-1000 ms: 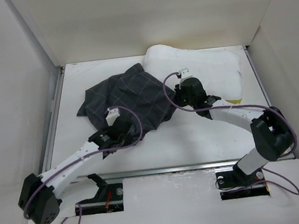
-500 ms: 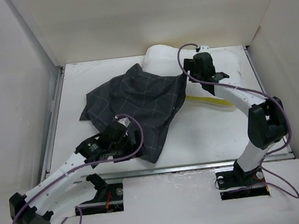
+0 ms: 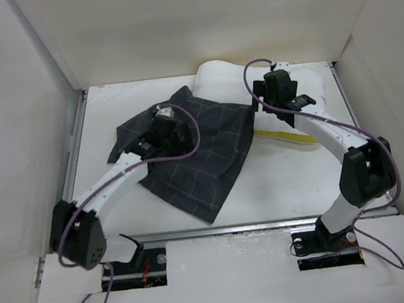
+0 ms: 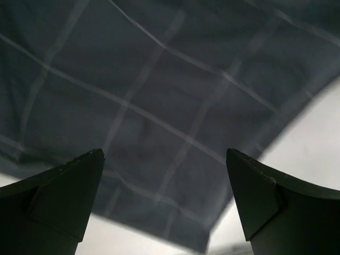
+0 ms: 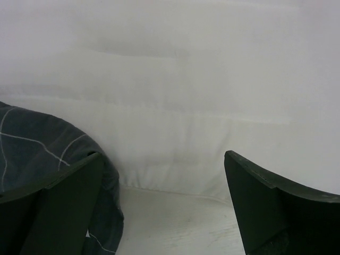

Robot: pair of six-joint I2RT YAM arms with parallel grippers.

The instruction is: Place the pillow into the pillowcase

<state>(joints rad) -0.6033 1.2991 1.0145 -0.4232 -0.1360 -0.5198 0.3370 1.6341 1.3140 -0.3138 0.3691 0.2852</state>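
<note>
The pillowcase point(image 3: 195, 152), dark grey with a pale check grid, lies spread over the table's middle and left. Its far right edge overlaps the left end of the white pillow point(image 3: 304, 90), which lies at the back right with a yellow band point(image 3: 287, 137) along its near edge. My left gripper point(image 3: 172, 125) hovers open above the pillowcase point(image 4: 159, 79), holding nothing. My right gripper point(image 3: 282, 89) is open over the pillow point(image 5: 186, 79), with a fold of pillowcase point(image 5: 32, 143) by its left finger. Whether the pillow's end is inside the sack is hidden.
White walls enclose the table point(image 3: 292, 185) on the left, back and right. A metal rail point(image 3: 267, 224) runs along the near edge by the arm bases. Bare table point(image 5: 175, 223) shows below the pillow's edge in the right wrist view.
Both grippers have opened and let go of the pillowcase. The left arm moved back over its middle and the right arm back onto the pillow. The pillowcase now lies spread toward the front.
</note>
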